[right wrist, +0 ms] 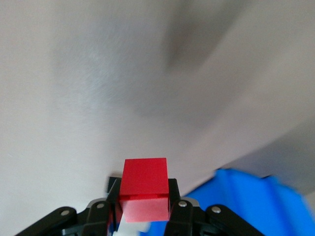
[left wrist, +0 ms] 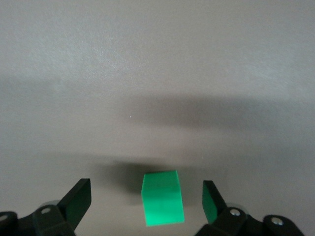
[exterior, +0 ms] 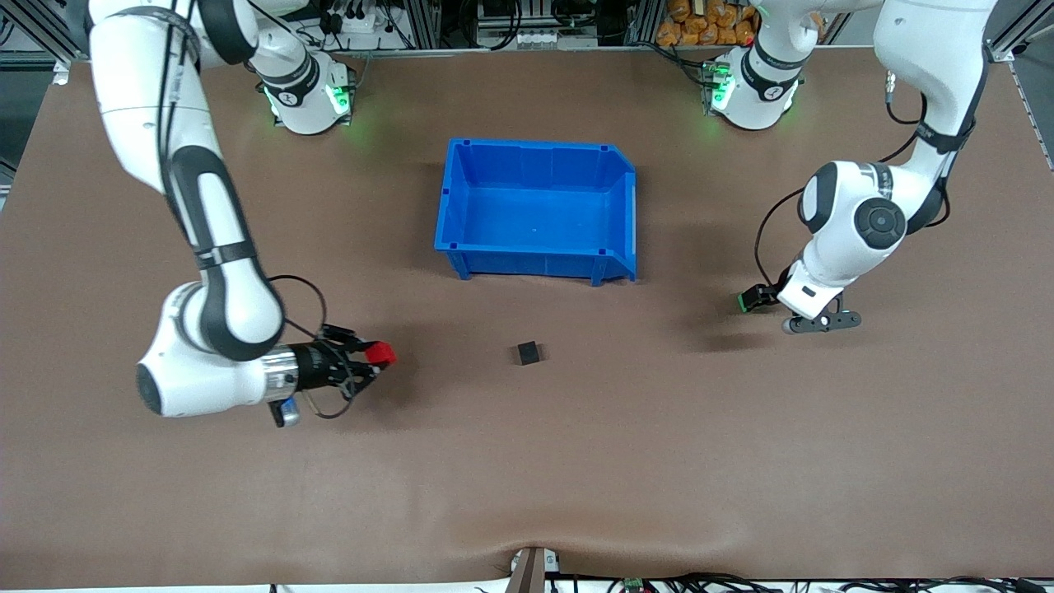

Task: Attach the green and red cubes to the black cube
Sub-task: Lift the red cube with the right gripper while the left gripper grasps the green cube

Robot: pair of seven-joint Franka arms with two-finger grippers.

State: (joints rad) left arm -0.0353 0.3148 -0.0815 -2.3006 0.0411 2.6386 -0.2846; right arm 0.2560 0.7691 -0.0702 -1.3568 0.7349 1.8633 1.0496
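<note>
**Red cube in hand, green cube not yet gripped**

Take the black cube point(exterior: 527, 352) as your landmark: it sits alone on the tabletop point(exterior: 527, 478), nearer the front camera than the blue bin point(exterior: 539, 210). Your right gripper point(exterior: 375, 356) hangs toward the right arm's end of the table from it, fingers clenched on the red cube point(exterior: 380, 353). Your left gripper point(left wrist: 146, 201) is low toward the left arm's end, well apart from the black cube, fingers spread wide with the green cube point(left wrist: 162, 197) lying between them, untouched.

Watch these risks:
- The green cube sits slightly turned between the fingers; closing on it may twist or nudge it away.
- The red cube is held near the fingertips, so a hard press against the black cube could slip it.
- The black cube is loose and may slide when pushed from one side only.
</note>
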